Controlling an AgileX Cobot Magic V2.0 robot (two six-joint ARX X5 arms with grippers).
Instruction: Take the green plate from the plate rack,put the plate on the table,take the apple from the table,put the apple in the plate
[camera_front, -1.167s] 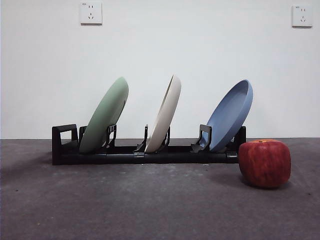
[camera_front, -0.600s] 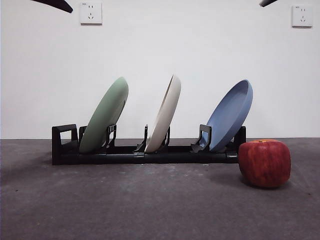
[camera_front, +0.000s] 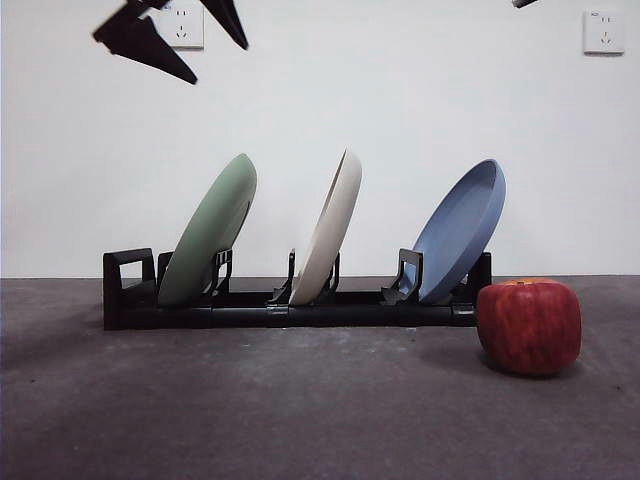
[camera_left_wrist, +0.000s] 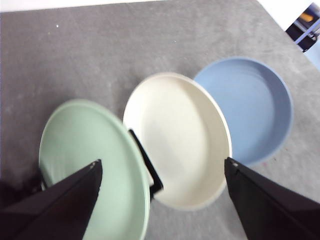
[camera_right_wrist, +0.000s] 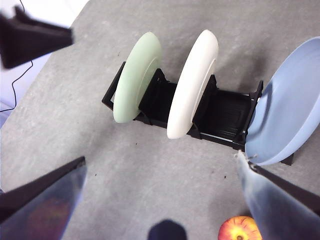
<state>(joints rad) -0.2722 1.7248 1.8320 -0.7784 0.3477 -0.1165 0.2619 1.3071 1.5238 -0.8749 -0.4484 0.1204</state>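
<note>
The green plate (camera_front: 210, 235) leans in the left slot of the black plate rack (camera_front: 300, 315) on the dark grey table (camera_front: 300, 420). The red apple (camera_front: 529, 325) sits on the table by the rack's right end. My left gripper (camera_front: 219, 63) is open and empty, high above the green plate; the left wrist view shows its jaws (camera_left_wrist: 162, 161) spread over the green plate (camera_left_wrist: 85, 145). My right gripper (camera_right_wrist: 160, 157) is open and empty, high over the table in front of the rack (camera_right_wrist: 225, 117), with the blue plate and the apple (camera_right_wrist: 240, 229) below it.
A cream-white plate (camera_front: 330, 230) stands in the rack's middle slot and a blue plate (camera_front: 460, 230) in the right one. The white wall behind carries two sockets (camera_front: 181, 25). The right arm shows only as a black tip (camera_front: 522, 3) at the top.
The left gripper has come down into the front view at the top left, open. The right arm's tip appeared at the top right. Plates and apple have not moved.
</note>
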